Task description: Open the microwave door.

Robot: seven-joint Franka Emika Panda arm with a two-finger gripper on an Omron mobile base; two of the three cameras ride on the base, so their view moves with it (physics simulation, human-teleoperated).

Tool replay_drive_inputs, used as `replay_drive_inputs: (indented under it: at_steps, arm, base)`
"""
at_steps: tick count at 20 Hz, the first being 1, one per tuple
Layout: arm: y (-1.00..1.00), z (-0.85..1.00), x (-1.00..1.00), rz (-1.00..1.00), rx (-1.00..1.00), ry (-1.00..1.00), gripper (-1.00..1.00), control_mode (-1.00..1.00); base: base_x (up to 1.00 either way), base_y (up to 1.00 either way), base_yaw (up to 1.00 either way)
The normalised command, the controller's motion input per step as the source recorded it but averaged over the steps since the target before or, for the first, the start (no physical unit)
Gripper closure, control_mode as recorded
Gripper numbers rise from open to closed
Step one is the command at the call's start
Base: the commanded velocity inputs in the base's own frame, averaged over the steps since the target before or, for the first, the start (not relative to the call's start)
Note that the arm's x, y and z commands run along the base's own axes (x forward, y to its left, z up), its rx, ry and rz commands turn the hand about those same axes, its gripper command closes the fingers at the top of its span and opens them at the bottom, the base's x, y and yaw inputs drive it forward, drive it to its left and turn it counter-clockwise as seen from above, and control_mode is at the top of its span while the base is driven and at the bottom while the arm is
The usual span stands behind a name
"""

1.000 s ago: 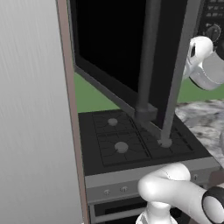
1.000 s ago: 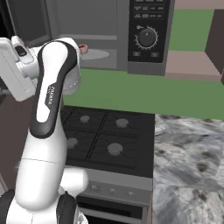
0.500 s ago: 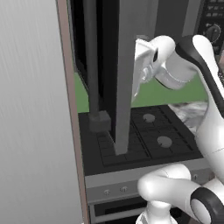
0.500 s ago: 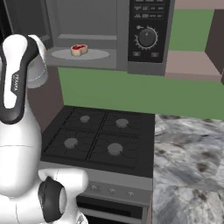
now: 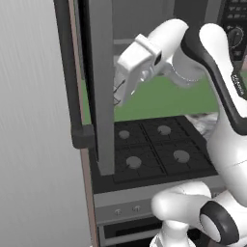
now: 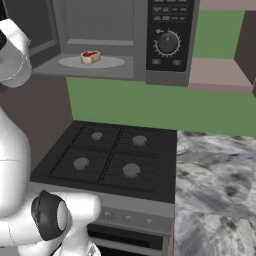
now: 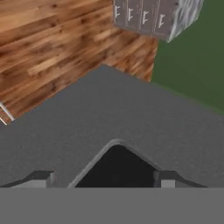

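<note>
Two fingertips: the gripper [image 7: 103, 180] shows small dark tips at the bottom of the hand view, set well apart, nothing between them; the fingers stand wide and hold nothing.
Microwave door: the microwave door [image 5: 100, 82] is swung wide open and seen nearly edge-on in the left base view, a tall dark grey slab in front of the stove's left side.
Door handle: the black bar handle [image 5: 72, 82] runs vertically on the door's outer side, ending in a block at the bottom.
Hand position: in the left base view the white hand sits just beside the door's inner face, at mid height; whether it touches cannot be told.
Hand view: the door's grey inner face [image 7: 109, 118] fills the middle, with a corner of the black glass window [image 7: 118, 168] between the tips.
Microwave cavity: the cavity [image 6: 90, 35] is open to view, holding a white plate [image 6: 112, 63] with a piece of food [image 6: 90, 57] on it.
Control panel: the black control panel [image 6: 169, 35] with a round knob is right of the cavity.
Stove: the four-burner stove [image 6: 110, 157] lies below, beside a marbled counter [image 6: 215, 190].
</note>
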Motion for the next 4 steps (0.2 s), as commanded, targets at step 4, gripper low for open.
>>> replay_drive_inputs:
  at_steps: [4]
  arm:
    - [0.97, 0.00, 0.00, -0.27, -0.06, -0.29, -1.00, -1.00]
  base:
    - [0.00, 0.00, 0.00]
